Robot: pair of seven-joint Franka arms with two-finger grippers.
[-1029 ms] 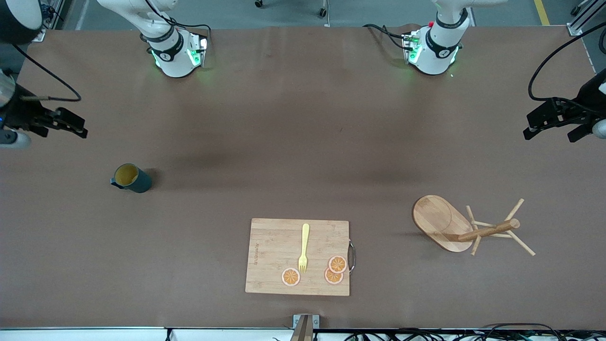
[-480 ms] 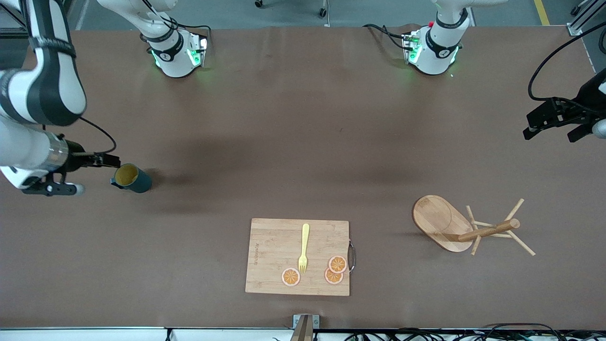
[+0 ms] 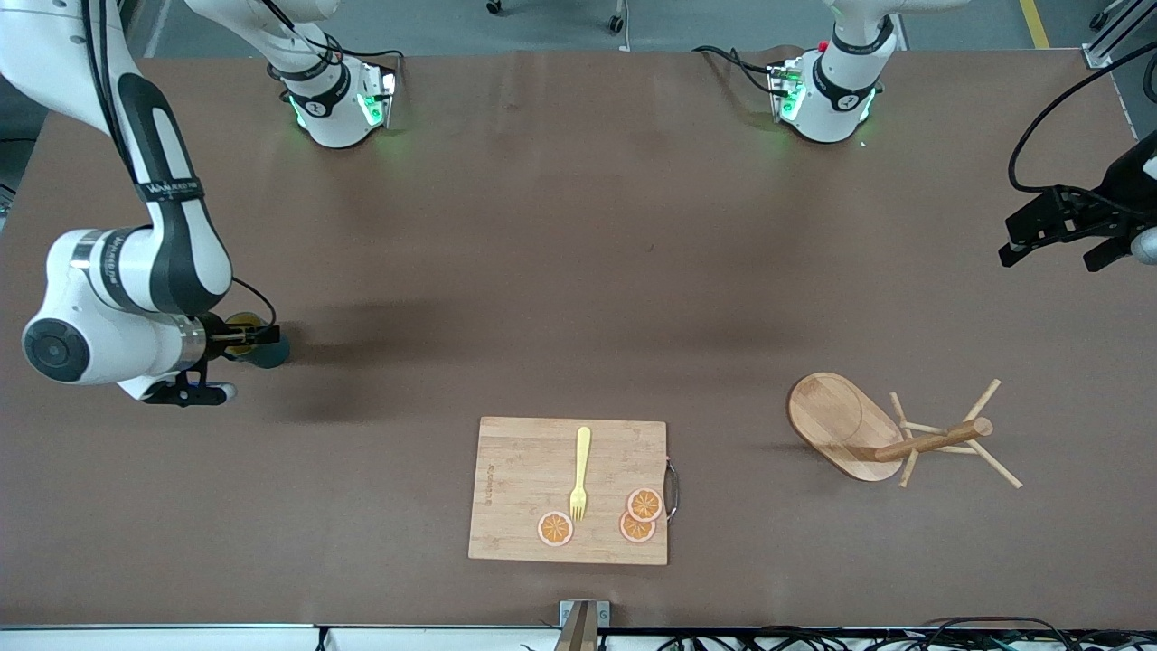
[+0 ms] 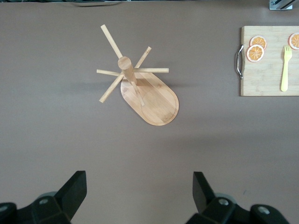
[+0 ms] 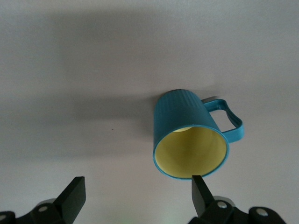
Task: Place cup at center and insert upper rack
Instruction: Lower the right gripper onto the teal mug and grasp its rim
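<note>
So the right gripper [image 3: 258,335] hangs right over the cup [image 5: 189,142], jaws wide, nothing held. The cup stands upright on the surface [image 3: 560,271] toward the right arm's end. The upper rack [image 3: 890,432] stands upright toward the left arm's end, beside the cutting board [image 3: 524,493]. The left gripper [image 3: 1053,237] waits above the surface edge, jaws wide too and empty.
</note>
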